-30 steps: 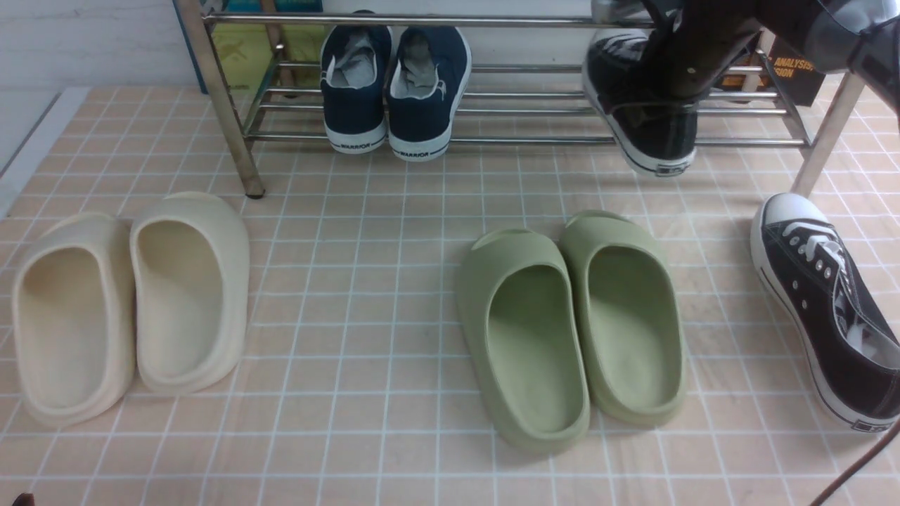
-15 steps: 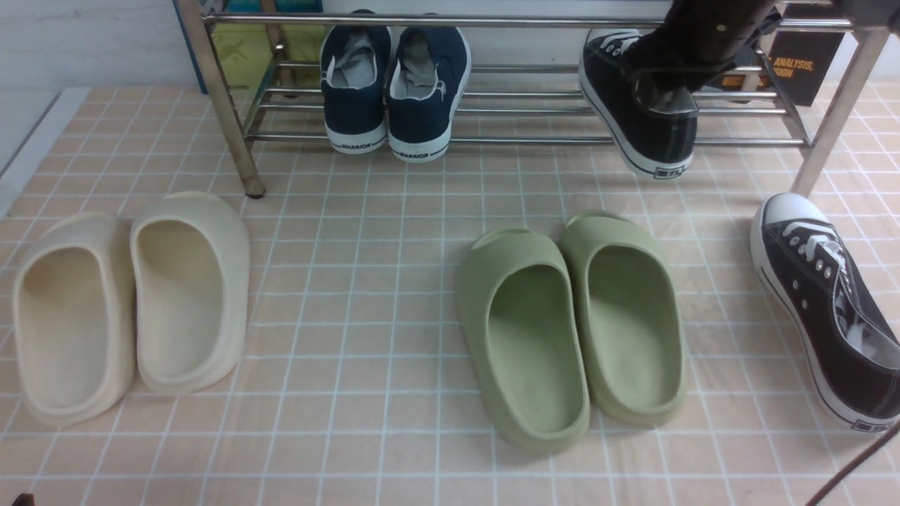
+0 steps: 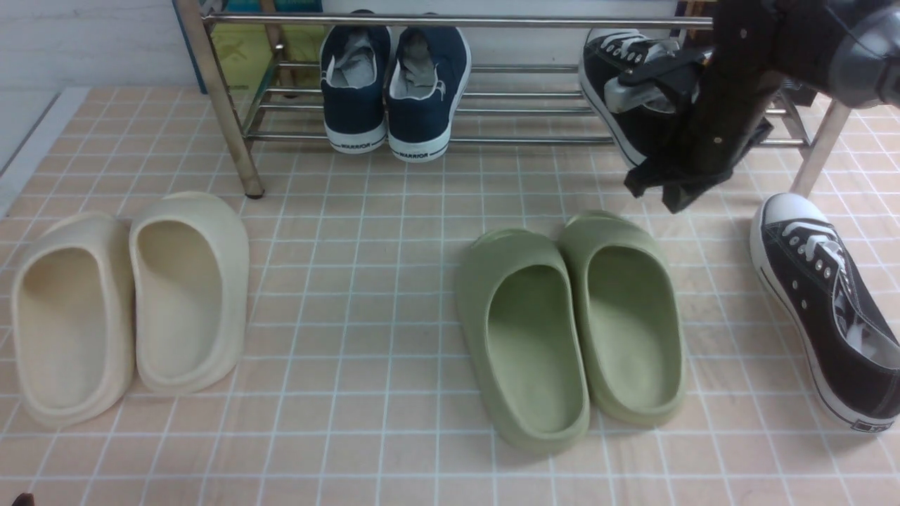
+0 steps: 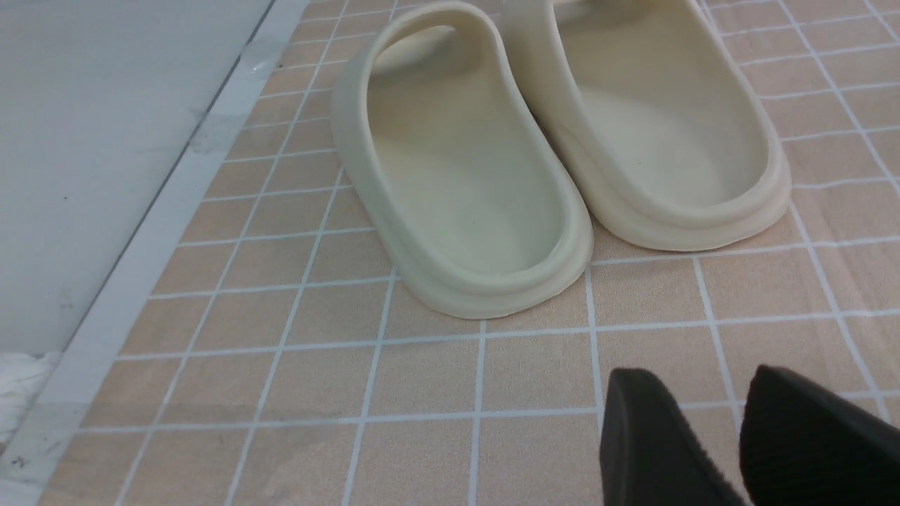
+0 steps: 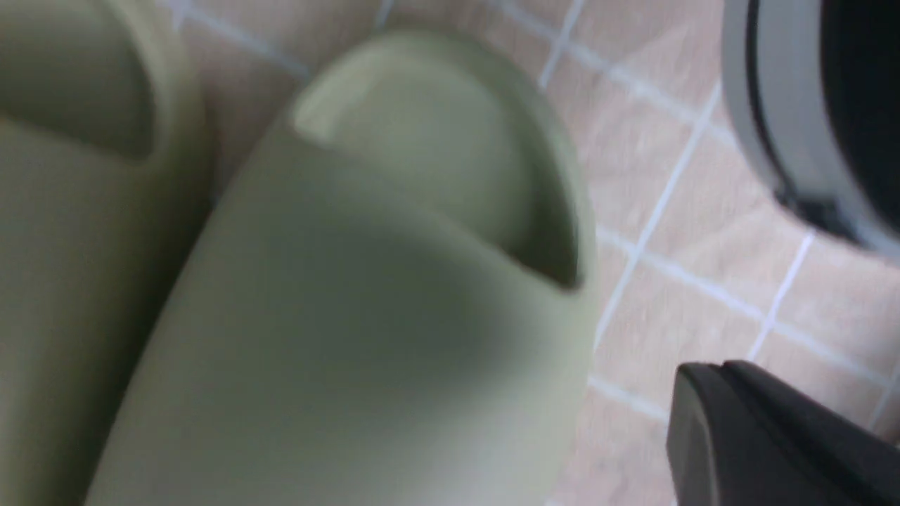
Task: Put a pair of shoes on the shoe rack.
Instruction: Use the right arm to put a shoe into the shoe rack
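One black sneaker (image 3: 603, 88) sits on the lower bars of the shoe rack (image 3: 506, 140) at its right end. The second black sneaker (image 3: 830, 316) lies on the tiled floor (image 3: 394, 281) near the rack's right front leg. The right hand (image 3: 664, 188) hangs in front of the rack, fingers together and empty, while the left hand (image 4: 703, 400) hovers near the cream slides (image 4: 478, 176), fingers apart.

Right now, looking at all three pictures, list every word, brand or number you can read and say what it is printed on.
"WARRIOR": on the white heel strip of the left navy sneaker.
"WARRIOR": on the white heel strip of the right navy sneaker.
Heel tag of the black sneaker on the floor: too small to read.
Both wrist views: no text.
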